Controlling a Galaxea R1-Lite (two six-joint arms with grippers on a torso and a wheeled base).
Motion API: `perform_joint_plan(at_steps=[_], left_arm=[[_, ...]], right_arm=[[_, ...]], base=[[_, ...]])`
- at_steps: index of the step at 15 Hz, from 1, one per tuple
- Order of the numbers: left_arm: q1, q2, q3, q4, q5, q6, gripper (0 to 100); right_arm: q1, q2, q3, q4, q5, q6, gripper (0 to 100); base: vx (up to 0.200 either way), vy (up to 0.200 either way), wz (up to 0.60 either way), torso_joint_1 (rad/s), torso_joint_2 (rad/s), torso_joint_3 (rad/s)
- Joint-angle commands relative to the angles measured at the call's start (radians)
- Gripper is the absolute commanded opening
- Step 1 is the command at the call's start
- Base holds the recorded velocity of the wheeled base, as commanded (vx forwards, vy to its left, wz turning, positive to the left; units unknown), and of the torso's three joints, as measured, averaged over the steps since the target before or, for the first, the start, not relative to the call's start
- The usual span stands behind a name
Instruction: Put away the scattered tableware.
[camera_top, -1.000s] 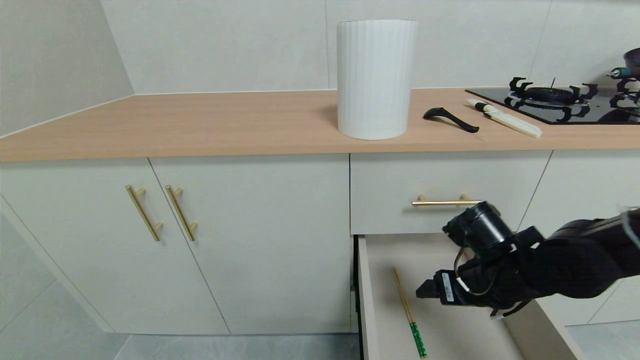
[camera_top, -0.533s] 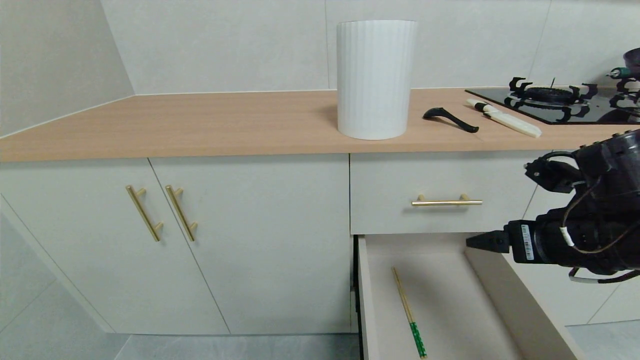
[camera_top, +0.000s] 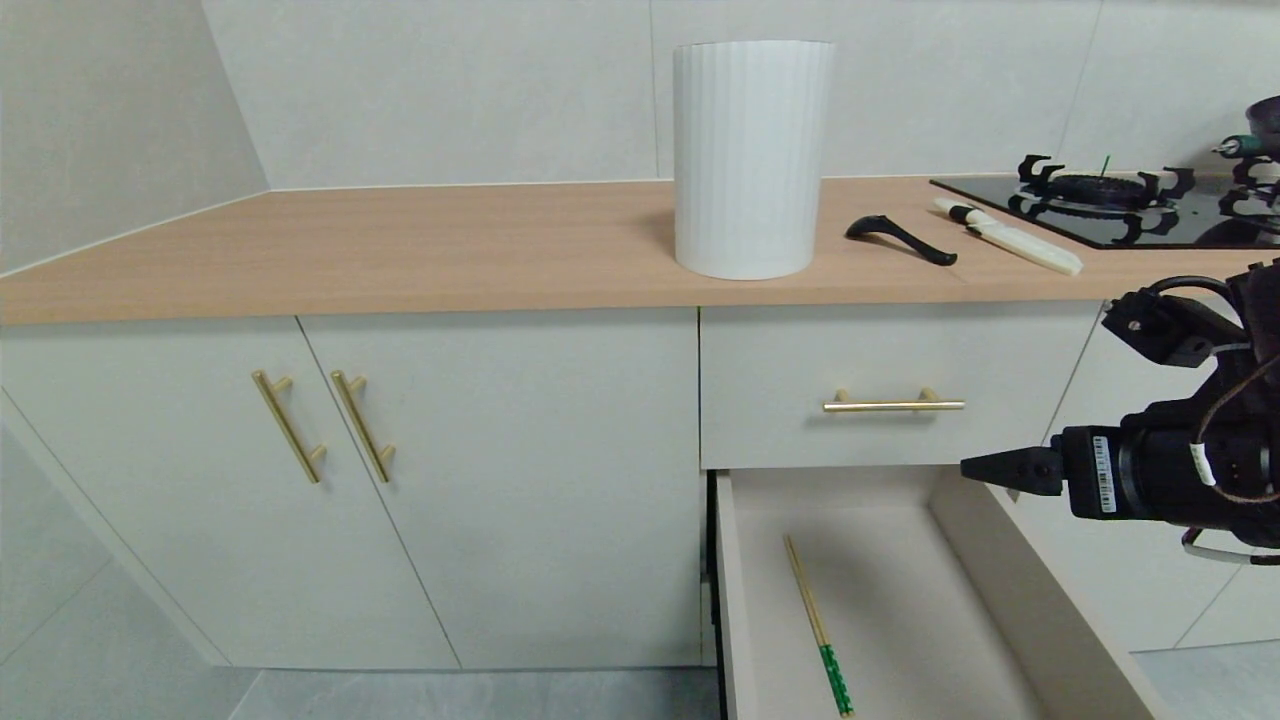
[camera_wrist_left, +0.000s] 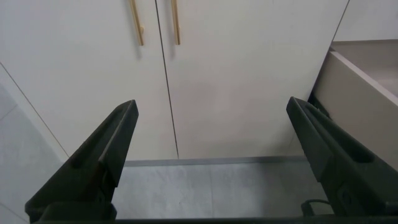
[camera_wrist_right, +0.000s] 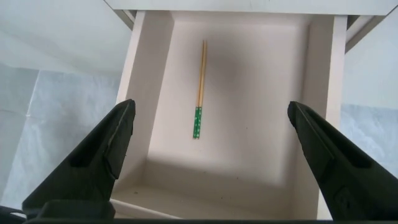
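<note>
A pair of wooden chopsticks with green ends (camera_top: 818, 630) lies in the open lower drawer (camera_top: 960, 560). My right gripper (camera_top: 985, 468) hangs above the drawer's right wall, open, with nothing in it. In the right wrist view the gripper (camera_wrist_right: 210, 109) looks down at a slant on the chopsticks (camera_wrist_right: 199, 93) inside the drawer (camera_wrist_right: 146, 93). On the countertop (camera_top: 400, 250) lie a black spoon (camera_top: 900, 238) and a white knife (camera_top: 1010, 236), right of a tall white ribbed container (camera_top: 750, 160). My left gripper (camera_wrist_left: 210, 109) is open and low, facing the cabinet doors (camera_wrist_left: 236, 81).
A black gas hob (camera_top: 1110, 205) sits at the counter's far right. The upper drawer with a gold handle (camera_top: 893, 405) is closed. Two cabinet doors with gold handles (camera_top: 320, 425) fill the left front. Grey floor tiles (camera_wrist_left: 211, 193) lie below.
My right gripper has lifted out of the drawer and drawn back to the right. The chopsticks stay on the drawer floor.
</note>
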Motion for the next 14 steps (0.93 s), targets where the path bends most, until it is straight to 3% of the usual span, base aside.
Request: perform_joint_plan(at_steps=[1, 5, 14], left_arm=[[0.000, 0.001, 0.000, 0.000, 0.000, 0.000, 100], [0.000, 0.001, 0.000, 0.000, 0.000, -0.001, 100], [0.000, 0.001, 0.000, 0.000, 0.000, -0.001, 100]], right_arm=[[0.000, -0.002, 0.001, 0.000, 0.000, 0.000, 100], [0.002, 0.003, 0.002, -0.002, 0.000, 0.000, 100], [0.003, 0.017, 0.016, -0.004, 0.003, -0.029, 100]], base=[[0.000, 0.000, 0.00, 0.012, -0.09, -0.032], [0.000, 0.000, 0.00, 0.077, -0.26, -0.270], [0.000, 0.000, 0.00, 0.152, -0.49, -0.303]])
